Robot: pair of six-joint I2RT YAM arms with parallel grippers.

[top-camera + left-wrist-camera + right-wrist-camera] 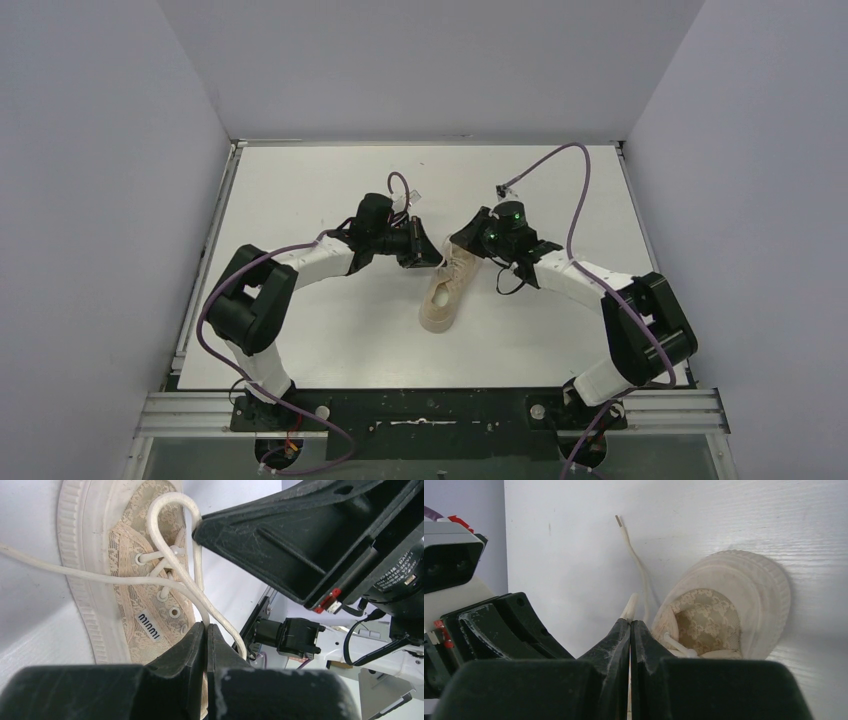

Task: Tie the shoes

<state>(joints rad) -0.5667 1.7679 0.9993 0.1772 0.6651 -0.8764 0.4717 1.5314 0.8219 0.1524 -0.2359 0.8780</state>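
I have the sneaker (443,300) at the middle of the table (300,330), long axis near-left to far-right. Both arms meet over its far end, equally near. My left gripper (205,628) and right gripper (630,623) each pinch the lace (151,520).

Top view: even diffuse overhead light, table (330,340) bright white, not clipped; soft faint shadows under arms. Left wrist view: sneaker (127,555) mesh and lace (151,520) beyond left gripper (206,626) crisp; finger bases nearest lens soft; background right of gripper washed out. Right wrist view: dimmer, greyish; right gripper (630,622) tips slightly soft, tabletop grain beyond sharp. No motion blur.
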